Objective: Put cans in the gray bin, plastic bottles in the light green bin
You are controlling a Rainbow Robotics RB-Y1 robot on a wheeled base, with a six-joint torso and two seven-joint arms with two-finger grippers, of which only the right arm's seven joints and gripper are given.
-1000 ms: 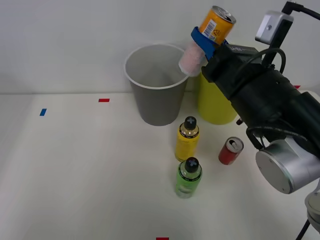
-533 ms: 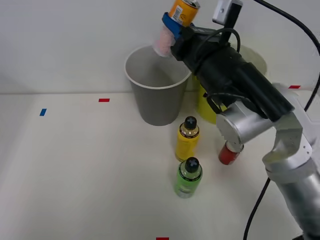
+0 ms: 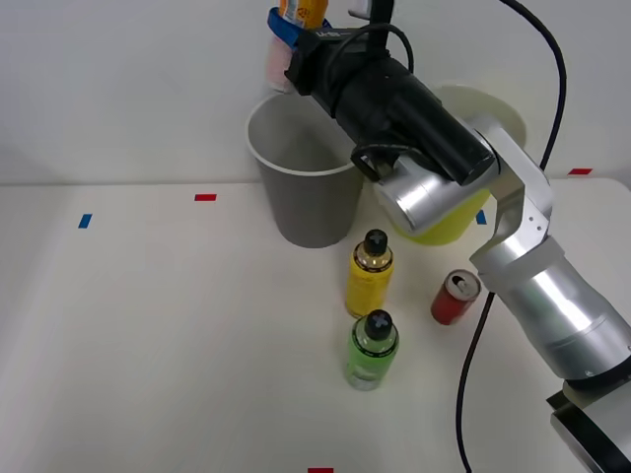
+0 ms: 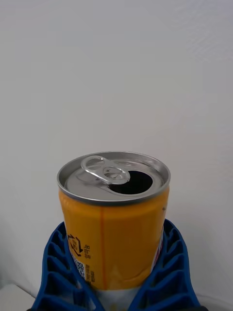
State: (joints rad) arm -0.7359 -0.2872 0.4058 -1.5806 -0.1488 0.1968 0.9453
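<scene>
My right gripper [image 3: 293, 37] is shut on the orange can [image 3: 304, 11], holding it high above the far rim of the gray bin [image 3: 306, 177]. In the wrist view the orange can [image 4: 114, 218] stands upright with its silver top open, clasped between the blue ribbed fingers [image 4: 58, 272]. The light green bin [image 3: 449, 212] stands just right of the gray one, partly behind my arm. A yellow bottle [image 3: 370, 274] and a green bottle [image 3: 372, 349], both dark-capped, stand in front of the bins. The red can [image 3: 455, 298] stands upright to the right of the yellow bottle.
Small red tape marks [image 3: 204, 197] and a blue one [image 3: 85, 221] lie on the white table. A white wall rises close behind the bins. My arm's black cable [image 3: 473, 335] hangs down near the red can.
My arm has swung left with the orange can, from above the light green bin's side to above the gray bin's far rim.
</scene>
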